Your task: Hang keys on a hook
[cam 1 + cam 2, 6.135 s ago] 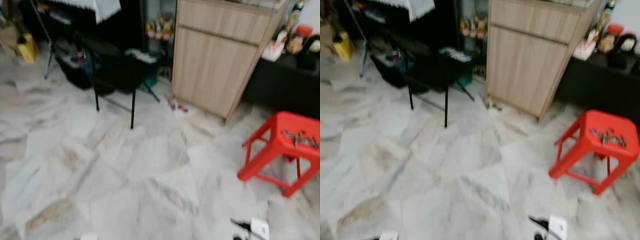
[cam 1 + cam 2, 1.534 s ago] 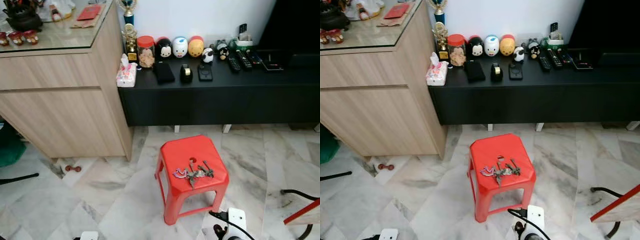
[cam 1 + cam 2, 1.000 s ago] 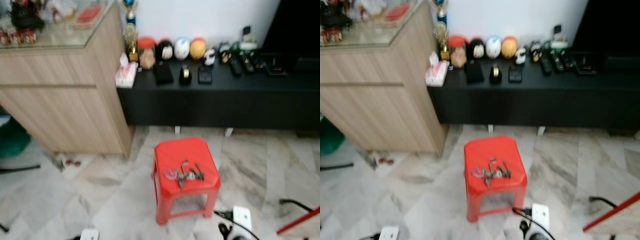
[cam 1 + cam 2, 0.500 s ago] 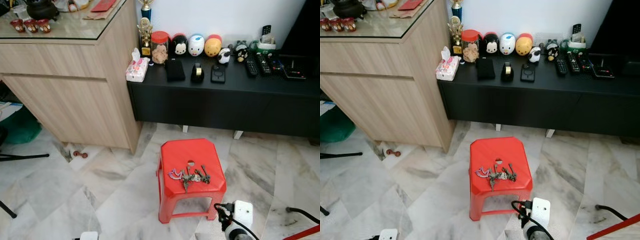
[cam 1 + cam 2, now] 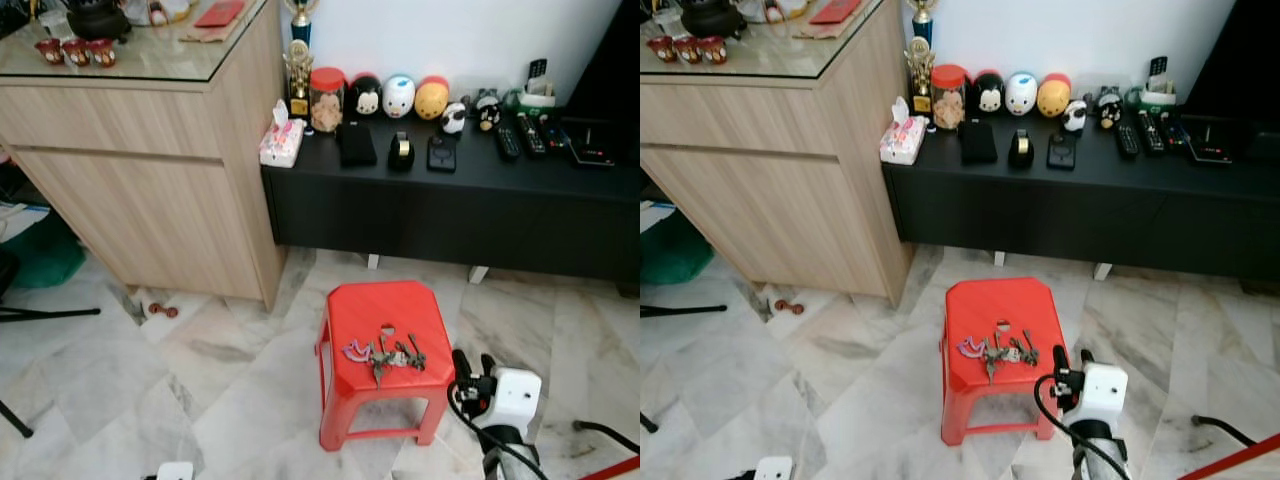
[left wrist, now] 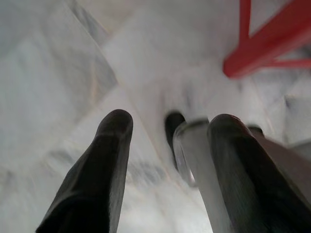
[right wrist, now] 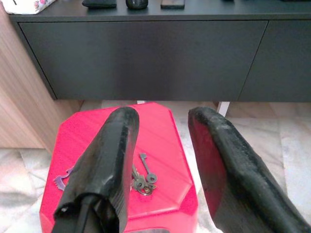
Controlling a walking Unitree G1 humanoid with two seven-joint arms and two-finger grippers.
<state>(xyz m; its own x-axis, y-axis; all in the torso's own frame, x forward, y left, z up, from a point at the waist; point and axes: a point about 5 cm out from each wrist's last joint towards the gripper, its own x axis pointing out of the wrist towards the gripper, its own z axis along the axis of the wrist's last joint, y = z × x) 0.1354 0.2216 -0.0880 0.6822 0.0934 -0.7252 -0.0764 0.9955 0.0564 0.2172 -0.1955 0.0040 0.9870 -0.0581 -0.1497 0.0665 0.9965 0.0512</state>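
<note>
A bunch of keys [image 5: 380,354] with a purple tag lies on top of a small red plastic stool [image 5: 352,312] on the marble floor. My right gripper [image 5: 473,362] is open, just right of the stool at about seat height and a short way from the keys. In the right wrist view the keys [image 7: 143,179] lie low between its spread black fingers [image 7: 114,160]. My left gripper [image 6: 170,121] hangs open over the floor, with nothing between its fingers, near a red stool leg [image 6: 262,43].
Behind the stool runs a low black console [image 5: 450,200] carrying figurines, jars and remotes. A tall wooden cabinet [image 5: 150,190] stands at the left. A black tubular leg and a red bar show at the right.
My right gripper has risen and come forward beside the stool's right edge. The camera has shifted slightly; the keys and stool have not moved.
</note>
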